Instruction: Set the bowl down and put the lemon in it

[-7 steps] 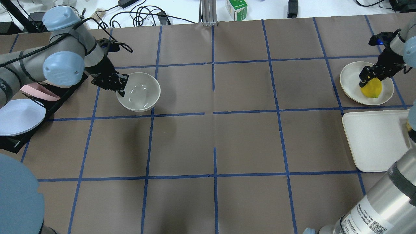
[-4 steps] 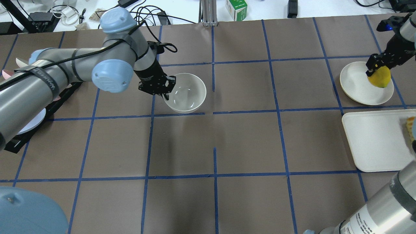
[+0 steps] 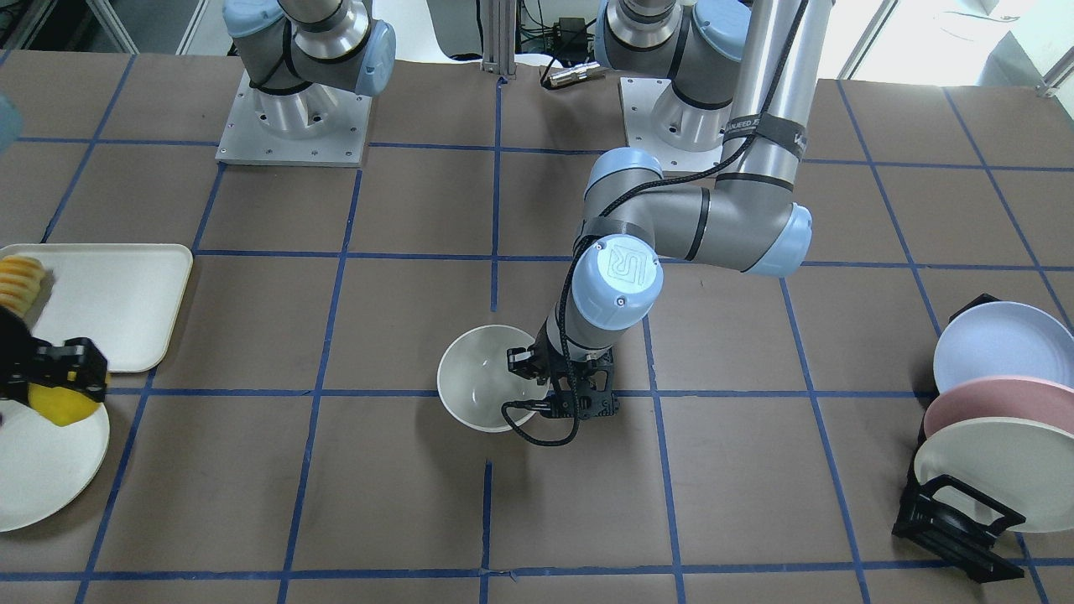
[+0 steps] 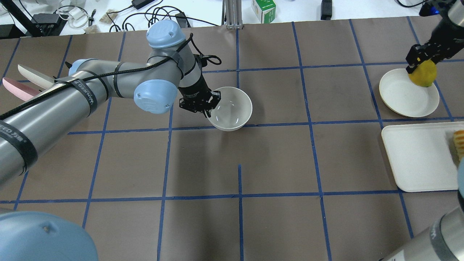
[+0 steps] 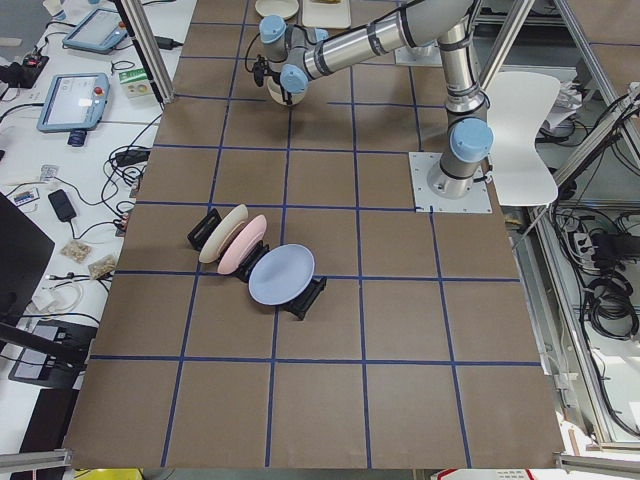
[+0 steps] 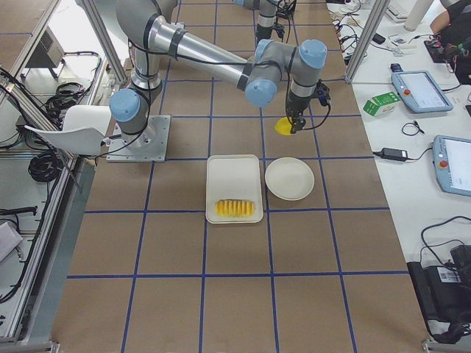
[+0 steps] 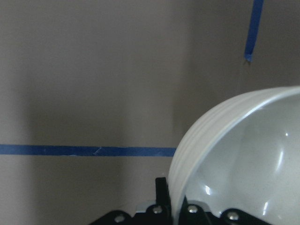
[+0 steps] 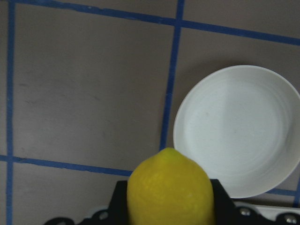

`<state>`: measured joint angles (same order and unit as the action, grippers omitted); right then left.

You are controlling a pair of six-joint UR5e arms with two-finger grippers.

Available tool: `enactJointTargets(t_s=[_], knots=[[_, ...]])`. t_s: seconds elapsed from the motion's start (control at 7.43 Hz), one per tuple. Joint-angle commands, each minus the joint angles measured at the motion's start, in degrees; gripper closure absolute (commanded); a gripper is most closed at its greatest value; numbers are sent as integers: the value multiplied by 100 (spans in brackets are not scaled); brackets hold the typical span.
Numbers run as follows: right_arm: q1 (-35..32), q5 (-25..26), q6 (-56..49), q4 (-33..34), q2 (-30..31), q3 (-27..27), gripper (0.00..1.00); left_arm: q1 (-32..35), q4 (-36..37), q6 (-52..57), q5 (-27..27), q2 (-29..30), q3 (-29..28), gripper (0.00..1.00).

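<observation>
a: while the right gripper (image 3: 60, 379) clamps the lemon (image 4: 423, 75), which way does the fruit point?
b: its long axis runs straight out from the jaws. in the right wrist view the nubbed end leads, away from the camera. it's whole, bright yellow, with pebbled skin.
a: and where is it?
b: held in the air at the right end of the table (image 4: 275, 159), near the far rim of the flat plate (image 4: 398, 98), not touching it.
a: what's around it?
b: a cream tray (image 4: 417, 159) just beside the plate, on the robot's side, with a row of ridged slices (image 4: 459, 144) at its outer edge.
a: the bowl?
b: the bowl (image 4: 233, 110) is upright, mouth up, near the middle of the table, over a blue tape line (image 4: 282, 124). it's off-white and glossy, with faint rings on the outer wall. the left gripper (image 4: 209, 106) pinches narrowly on the rim on the arm's side, one finger inside, one outside. whether the base touches the table i cannot tell.
a: anything near that?
b: well apart, at the left end, a black rack (image 3: 952, 516) with upright plates (image 3: 998, 403): blue, pink, cream.
</observation>
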<state>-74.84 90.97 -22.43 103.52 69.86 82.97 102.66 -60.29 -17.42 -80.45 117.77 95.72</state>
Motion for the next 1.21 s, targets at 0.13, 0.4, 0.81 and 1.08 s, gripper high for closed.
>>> enactJointTargets(t_s=[0.13, 0.4, 0.81, 1.08], knots=[[-1600, -97, 1852, 325, -147, -9, 60, -35, 333, 160, -85, -68, -88, 14], [-2548, -71, 3438, 771, -401, -9, 60, -438, -320, 1026, -329, -638, -325, 7], [-3403, -36, 4156, 1153, -875, -35, 59, -1254, -2386, 2136, -787, -1596, -826, 0], [-3546, -44, 4238, 1696, -1253, 17, 52, -1407, -3239, 2164, -840, -2299, -1002, 0]])
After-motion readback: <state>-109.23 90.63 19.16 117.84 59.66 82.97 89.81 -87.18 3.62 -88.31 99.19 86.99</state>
